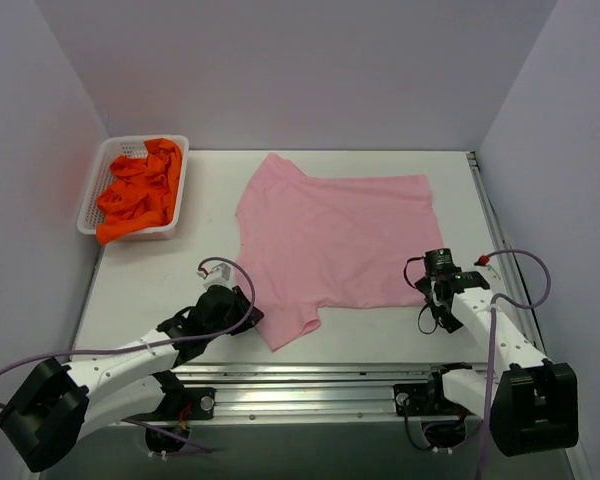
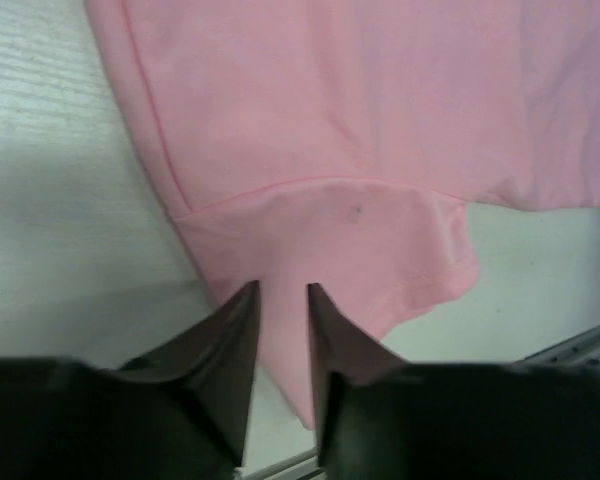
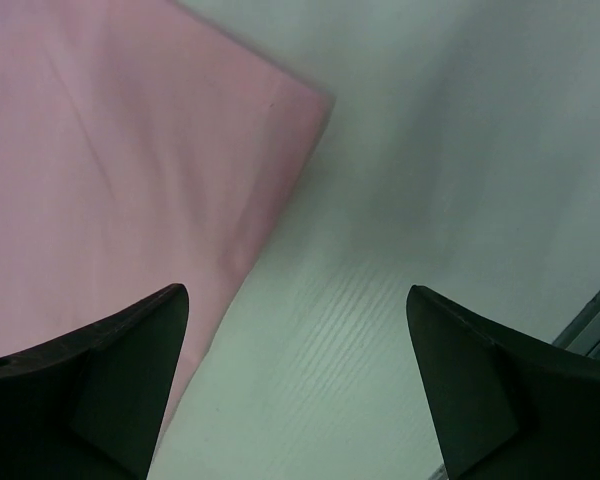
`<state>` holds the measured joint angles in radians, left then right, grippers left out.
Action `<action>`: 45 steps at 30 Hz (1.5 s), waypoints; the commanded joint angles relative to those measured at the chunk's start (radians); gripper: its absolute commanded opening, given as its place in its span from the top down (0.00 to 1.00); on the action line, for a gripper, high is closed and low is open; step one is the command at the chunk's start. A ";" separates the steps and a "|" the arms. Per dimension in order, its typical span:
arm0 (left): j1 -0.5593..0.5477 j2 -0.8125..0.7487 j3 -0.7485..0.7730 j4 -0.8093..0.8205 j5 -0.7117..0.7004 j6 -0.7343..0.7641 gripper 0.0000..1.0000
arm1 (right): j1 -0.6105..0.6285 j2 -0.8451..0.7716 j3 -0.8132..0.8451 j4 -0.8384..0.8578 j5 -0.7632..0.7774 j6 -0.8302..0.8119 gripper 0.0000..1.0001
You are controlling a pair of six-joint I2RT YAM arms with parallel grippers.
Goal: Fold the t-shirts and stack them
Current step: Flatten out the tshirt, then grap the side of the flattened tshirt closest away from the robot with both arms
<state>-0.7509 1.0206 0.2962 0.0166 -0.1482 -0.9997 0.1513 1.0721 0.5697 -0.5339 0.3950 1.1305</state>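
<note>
A light pink t-shirt (image 1: 335, 235) lies spread flat on the white table (image 1: 150, 275), neck to the left. My left gripper (image 1: 248, 315) sits low at the shirt's near left sleeve (image 2: 380, 250). Its fingers stand a narrow gap apart over the sleeve's edge (image 2: 283, 288), and the cloth under them lies flat, not pinched. My right gripper (image 1: 438, 262) hovers at the shirt's right hem. It is wide open (image 3: 295, 292), its left finger above the pink edge (image 3: 110, 150) and the rest over bare table. Several bright orange t-shirts (image 1: 140, 190) are bunched in the basket.
A white mesh basket (image 1: 92, 195) stands at the far left of the table. Grey walls close in the back and both sides. A metal rail (image 1: 310, 380) runs along the near edge, and another runs along the right side (image 1: 495, 230).
</note>
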 commanded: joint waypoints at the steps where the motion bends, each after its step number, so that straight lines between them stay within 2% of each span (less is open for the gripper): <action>1: 0.005 -0.076 -0.005 0.002 0.065 0.019 0.60 | -0.111 0.005 0.025 0.006 0.001 -0.095 0.14; 4: 0.004 -0.138 0.001 -0.077 0.110 0.022 0.43 | -0.185 0.026 0.019 0.035 -0.042 -0.132 0.14; 8: -0.004 -0.226 -0.008 -0.147 0.148 0.032 0.37 | -0.262 0.063 0.012 0.072 -0.114 -0.195 0.14; 14: -0.014 -0.293 -0.031 -0.201 0.257 0.030 0.36 | -0.288 0.094 0.012 0.106 -0.163 -0.228 0.13; 20: -0.045 -0.349 -0.040 -0.271 0.282 0.023 0.36 | -0.308 0.121 0.013 0.147 -0.200 -0.255 0.13; 23: -0.067 -0.352 -0.078 -0.242 0.263 -0.002 0.35 | -0.309 0.120 0.013 0.164 -0.206 -0.262 0.13; 29: -0.113 -0.246 -0.100 -0.146 0.240 -0.046 0.35 | -0.326 0.124 0.013 0.186 -0.226 -0.278 0.13; 38: -0.148 -0.056 -0.100 0.065 0.165 -0.085 0.38 | -0.337 0.098 0.012 0.186 -0.229 -0.291 0.13; 45: -0.156 0.094 -0.077 0.152 0.162 -0.076 0.64 | -0.345 0.081 0.012 0.180 -0.234 -0.299 0.13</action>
<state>-0.8986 1.0573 0.2031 0.1493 0.0525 -1.0943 -0.1822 1.1782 0.5705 -0.3283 0.1623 0.8463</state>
